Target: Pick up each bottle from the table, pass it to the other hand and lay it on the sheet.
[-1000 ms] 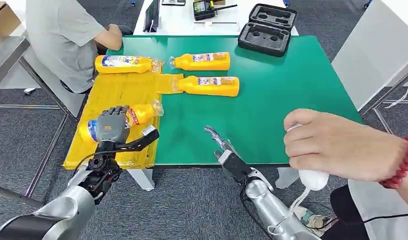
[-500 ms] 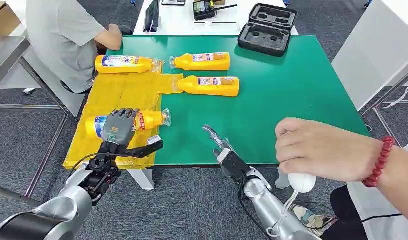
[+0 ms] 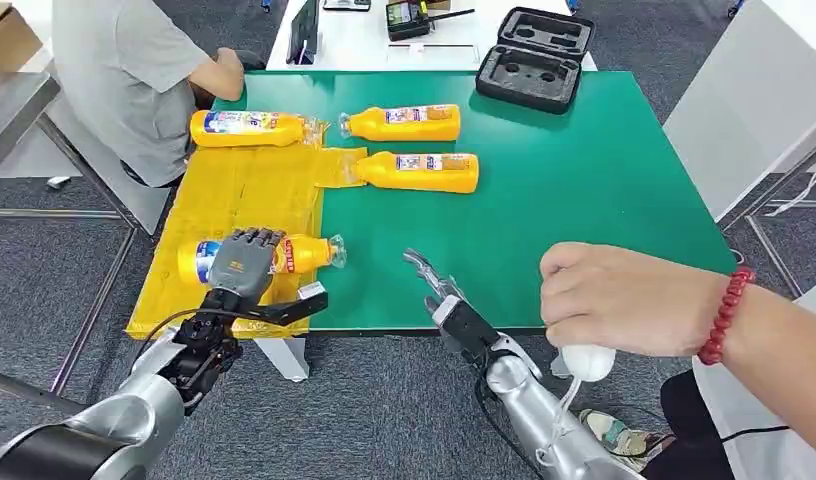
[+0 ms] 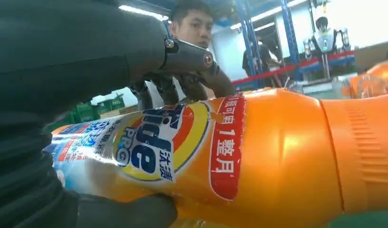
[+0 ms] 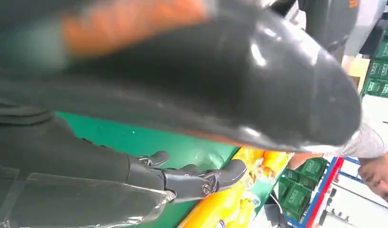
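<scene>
Orange bottle (image 3: 269, 254), held: we log it lying on its side over the near part of the yellow sheet (image 3: 246, 190), cap toward the green table (image 3: 574, 190). Against the pictures of a second ago, it sits farther along toward the table, its cap now past the sheet's edge, and lies flatter. Label: blue, white and yellow with a red band; ribbed orange neck, plain in the left wrist view (image 4: 258, 156).

Left hand (image 3: 246, 265): we find it draped over the bottle's middle, fingers clamped across the label, thumb stretched out nearer us.

Right hand (image 3: 439, 290): at the table's near edge, holding nothing, fingers apart and pointing away from us; it has barely shifted.

Three more orange bottles: one (image 3: 249, 128) on the sheet's far end, two (image 3: 402, 122) (image 3: 419, 171) on the table beside it.

Person's hand (image 3: 624, 300) with a red bead bracelet, gripping a white object; it has moved leftward.

Black case (image 3: 536, 58), open, at the far edge.
</scene>
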Tool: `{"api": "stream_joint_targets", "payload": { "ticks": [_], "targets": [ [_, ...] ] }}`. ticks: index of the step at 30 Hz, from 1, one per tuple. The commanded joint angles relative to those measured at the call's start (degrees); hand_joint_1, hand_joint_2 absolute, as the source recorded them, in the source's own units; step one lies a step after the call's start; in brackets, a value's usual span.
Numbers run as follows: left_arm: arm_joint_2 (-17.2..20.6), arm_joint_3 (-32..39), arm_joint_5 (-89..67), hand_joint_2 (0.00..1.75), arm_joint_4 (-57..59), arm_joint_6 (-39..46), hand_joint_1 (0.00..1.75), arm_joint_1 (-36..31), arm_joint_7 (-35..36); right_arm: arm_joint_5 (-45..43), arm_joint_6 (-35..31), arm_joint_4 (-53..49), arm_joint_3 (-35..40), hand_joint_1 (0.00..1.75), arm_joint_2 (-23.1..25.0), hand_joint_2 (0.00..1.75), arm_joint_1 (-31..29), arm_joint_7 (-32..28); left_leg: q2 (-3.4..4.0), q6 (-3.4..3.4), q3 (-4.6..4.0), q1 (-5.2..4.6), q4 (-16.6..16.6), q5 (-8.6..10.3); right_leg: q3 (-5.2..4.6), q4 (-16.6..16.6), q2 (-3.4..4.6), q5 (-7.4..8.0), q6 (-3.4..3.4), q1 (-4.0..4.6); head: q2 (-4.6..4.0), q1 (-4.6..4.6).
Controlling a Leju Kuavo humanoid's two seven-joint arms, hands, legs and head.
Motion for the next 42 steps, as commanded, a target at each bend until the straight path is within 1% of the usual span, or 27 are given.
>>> {"api": "stream_joint_targets", "payload": {
  "ticks": [1, 3, 4, 5, 6, 7, 8, 9, 12, 13, 15, 16, 22, 23, 24, 28, 29, 31, 32, 35, 36, 37, 38, 39, 40, 41, 42],
  "targets": [
    [0.63, -0.97, 1.13, 1.75, 3.31, -2.70, 1.41, -2.13, -1.10, -0.67, 0.11, 3.78, 2.42, 0.00, -0.31, 0.00, -3.00, 0.15, 0.09, -0.10, 0.26, 0.08, 0.05, -0.16, 0.26, 0.00, 0.07, -0.11, -0.10, 0.09, 0.00, 0.00],
    [0.52, -0.54, 1.52, 1.75, 3.89, -3.70, 1.34, -2.30, -2.12, -0.89, 0.07, 3.63, 2.57, 0.00, -0.40, 0.00, -2.98, 0.15, 0.10, -0.11, 0.30, 0.09, 0.05, -0.18, 0.30, 0.00, 0.09, -0.13, -0.11, 0.10, 0.00, 0.00],
    [0.56, -0.21, 1.84, 1.75, 4.03, -4.33, 1.34, -2.29, -2.65, -1.07, 0.01, 3.50, 2.55, 0.00, -0.49, 0.00, -2.91, 0.15, 0.07, -0.10, 0.26, 0.08, 0.03, -0.15, 0.26, 0.00, 0.06, -0.11, -0.10, 0.08, 0.00, 0.00],
    [0.61, -0.18, 1.82, 1.75, 4.02, -4.29, 1.27, -2.24, -2.55, -1.20, 0.11, 3.46, 2.53, 0.00, -0.57, 0.00, -2.88, 0.15, 0.07, -0.08, 0.19, 0.05, 0.02, -0.11, 0.18, 0.00, 0.06, -0.08, -0.08, 0.06, 0.00, 0.00],
    [0.63, -0.28, 1.67, 1.75, 4.05, -4.38, 1.13, -2.25, -2.73, -1.27, 0.13, 3.40, 2.58, 0.00, -0.66, 0.00, -2.85, 0.15, 0.10, -0.12, 0.34, 0.10, 0.05, -0.19, 0.34, 0.00, 0.09, -0.14, -0.12, 0.11, 0.00, 0.00],
    [0.63, -0.28, 1.67, 1.75, 4.05, -4.38, 0.98, -2.25, -2.73, -1.27, 0.13, 3.40, 2.58, 0.00, -0.66, 0.00, -2.85, 0.15, 0.08, -0.09, 0.23, 0.06, 0.03, -0.13, 0.22, -0.01, 0.07, -0.09, -0.09, 0.07, 0.00, 0.00],
    [0.56, -0.26, 1.67, 1.75, 4.50, -5.46, 0.89, -2.58, -2.90, -1.41, 0.22, 3.44, 2.53, 0.00, -0.82, 0.00, -2.88, 0.15, 0.07, -0.07, 0.17, 0.05, 0.00, -0.08, 0.16, -0.02, 0.06, -0.06, -0.07, 0.05, 0.00, 0.00],
    [0.58, 0.07, 2.01, 1.75, 4.59, -5.99, 0.99, -2.68, -3.11, -1.54, 0.13, 3.43, 2.47, 0.00, -0.91, 0.00, -2.85, 0.15, 0.05, -0.06, 0.14, 0.04, -0.01, -0.06, 0.13, -0.03, 0.04, -0.04, -0.06, 0.04, 0.00, 0.00],
    [0.79, 0.10, 1.99, 1.75, 4.75, -6.89, 1.20, -2.78, -3.74, -1.91, 0.10, 2.96, 2.53, 0.00, -1.29, 0.00, -2.60, 0.15, 0.07, -0.11, 0.30, 0.09, 0.06, -0.16, 0.30, 0.00, 0.05, -0.13, -0.11, 0.09, 0.00, 0.00],
    [0.89, 0.12, 1.95, 1.75, 4.71, -6.87, 0.93, -2.73, -3.77, -2.01, 0.19, 2.91, 2.62, 0.00, -1.37, 0.00, -2.58, 0.15, 0.07, -0.10, 0.26, 0.08, 0.02, -0.13, 0.26, -0.03, 0.06, -0.09, -0.10, 0.09, 0.00, 0.00],
    [1.07, 0.31, 1.95, 1.75, 4.46, -5.91, 0.14, -2.29, -4.19, -2.46, 0.13, 2.90, 3.00, 0.00, -1.35, 0.00, -2.70, 0.15, 0.10, -0.11, 0.33, 0.08, 0.01, -0.15, 0.32, -0.03, 0.08, -0.11, -0.11, 0.09, 0.00, 0.00],
    [1.11, 0.28, 1.76, 1.75, 4.43, -5.37, 0.00, -2.13, -3.83, -2.54, 0.01, 3.04, 3.16, 0.00, -1.26, 0.00, -2.81, 0.15, 0.12, -0.09, 0.25, 0.06, 0.00, -0.12, 0.24, -0.03, 0.10, -0.07, -0.09, 0.06, 0.00, 0.00],
    [1.05, 0.40, 0.87, 1.75, 3.74, -0.71, 0.00, -1.60, -2.41, -3.30, -0.40, 3.64, 3.46, 0.00, -1.02, 0.00, -3.10, 0.15, 0.11, -0.09, 0.25, 0.05, 0.00, -0.13, 0.23, -0.01, 0.10, -0.09, -0.09, 0.06, 0.00, 0.00],
    [0.99, 0.39, 0.61, 0.00, 3.60, 0.54, 0.00, -1.48, -2.10, -3.42, -0.42, 3.69, 3.47, 0.00, -1.02, 0.00, -3.13, 0.15, 0.08, -0.06, 0.15, 0.03, -0.01, -0.07, 0.13, -0.02, 0.07, -0.04, -0.06, 0.03, 0.00, -0.02],
    [0.88, 0.59, 0.69, 0.00, 3.58, 1.36, 0.00, -1.34, -2.31, -3.48, -0.42, 3.75, 3.50, 0.00, -0.98, 0.00, -3.20, 0.15, 0.12, -0.10, 0.31, 0.08, 0.00, -0.16, 0.30, -0.03, 0.10, -0.11, -0.10, 0.08, 0.00, 0.00],
    [0.77, 0.64, 0.44, 0.00, 3.33, 2.22, 0.00, -1.25, -2.29, -3.42, -0.41, 4.10, 3.60, 0.00, -0.95, 0.00, -3.56, 0.15, 0.10, -0.08, 0.25, 0.06, 0.03, -0.14, 0.24, -0.01, 0.09, -0.10, -0.08, 0.06, 0.00, 0.00],
    [0.69, 0.56, 0.16, 0.00, 3.15, 2.79, 0.00, -1.28, -2.47, -3.48, -0.30, 4.30, 3.55, 0.00, -0.83, 0.00, -3.79, 0.15, 0.11, -0.11, 0.36, 0.09, 0.04, -0.19, 0.36, -0.01, 0.10, -0.14, -0.10, 0.09, 0.00, 0.00],
    [0.41, 0.95, 0.45, 0.00, 2.64, 4.13, 0.00, -1.41, -2.76, -3.39, -0.59, 4.54, 3.47, 0.00, -0.78, 0.00, -3.89, 0.15, 0.08, -0.07, 0.19, 0.05, 0.01, -0.09, 0.18, -0.01, 0.07, -0.06, -0.08, 0.05, 0.00, 0.00],
    [0.29, 1.25, 0.66, 0.00, 2.22, 5.35, 0.00, -1.36, -2.86, -3.42, -0.58, 4.56, 3.38, 0.00, -0.84, 0.00, -3.82, 0.15, 0.09, -0.09, 0.26, 0.07, 0.04, -0.13, 0.25, 0.00, 0.07, -0.10, -0.10, 0.07, 0.00, 0.00],
    [-0.55, 3.07, 2.70, 0.00, 1.21, 8.20, 0.00, -1.32, -3.79, -3.35, -1.08, 4.29, 3.15, 0.00, -1.22, 0.00, -3.27, 0.15, 0.03, -0.08, 0.18, 0.06, 0.01, -0.08, 0.19, -0.02, 0.02, -0.07, -0.08, 0.06, 0.00, 0.00],
    [-1.21, 5.66, 5.67, 0.00, -2.13, 8.75, 0.00, -0.30, -6.34, -3.72, -1.57, 3.17, 2.60, 0.00, -1.48, 0.00, -2.48, 0.15, 0.02, -0.12, 0.30, 0.10, 0.06, -0.17, 0.34, 0.00, 0.00, -0.14, -0.12, 0.11, 0.00, 0.00],
    [-1.21, 5.66, 5.67, 0.00, -2.13, 8.75, 0.00, -0.30, -6.34, -3.72, -1.57, 3.17, 2.60, 0.00, -1.48, 0.00, -2.48, 0.15, 0.01, -0.09, 0.23, 0.07, 0.01, -0.11, 0.25, -0.02, 0.00, -0.10, -0.09, 0.08, 0.00, 0.00],
    [-1.99, 7.37, 7.65, 1.75, -4.45, 8.75, 0.00, 0.62, -8.10, -4.13, -1.89, 1.74, 2.18, 0.00, -1.78, 0.00, -1.61, 0.15, -0.06, -0.07, 0.17, 0.06, 0.00, -0.07, 0.20, -0.04, -0.07, -0.08, -0.07, 0.06, 0.00, 0.00],
    [-4.38, 13.61, 17.34, 1.75, -7.42, 8.75, 0.00, 2.31, -18.03, -5.19, -2.45, -1.52, 1.04, 0.00, -2.17, 0.00, 0.05, 0.15, -0.04, -0.10, 0.31, 0.09, 0.02, -0.15, 0.33, -0.03, -0.05, -0.15, -0.10, 0.09, 0.00, -0.02],
    [-5.90, 16.74, 23.86, 1.75, -6.52, 8.75, 0.00, 2.40, -24.28, -5.84, -2.41, -3.58, 0.35, 0.00, -2.42, 0.00, 1.15, 0.15, -0.09, -0.08, 0.23, 0.08, 0.02, -0.12, 0.27, -0.03, -0.11, -0.14, -0.08, 0.08, 0.00, 0.00],
    [-7.93, 19.97, 32.35, 1.75, -7.58, 5.06, 0.00, 3.49, -33.55, -7.14, -2.30, -8.59, -0.97, 0.00, -3.04, 0.00, 3.70, 0.15, -0.07, -0.10, 0.34, 0.10, 0.03, -0.17, 0.38, -0.03, -0.09, -0.18, -0.10, 0.11, 0.00, 0.00],
    [-8.94, 15.27, 39.64, 1.75, -16.01, 0.06, 0.00, 7.67, -34.60, -8.14, -1.75, -13.12, -2.53, 0.00, -3.54, 0.00, 6.22, 0.15, -0.17, -0.05, 0.21, 0.03, -0.03, -0.08, 0.26, -0.06, -0.18, -0.13, -0.05, 0.03, 0.00, 0.00]
  ]
}}
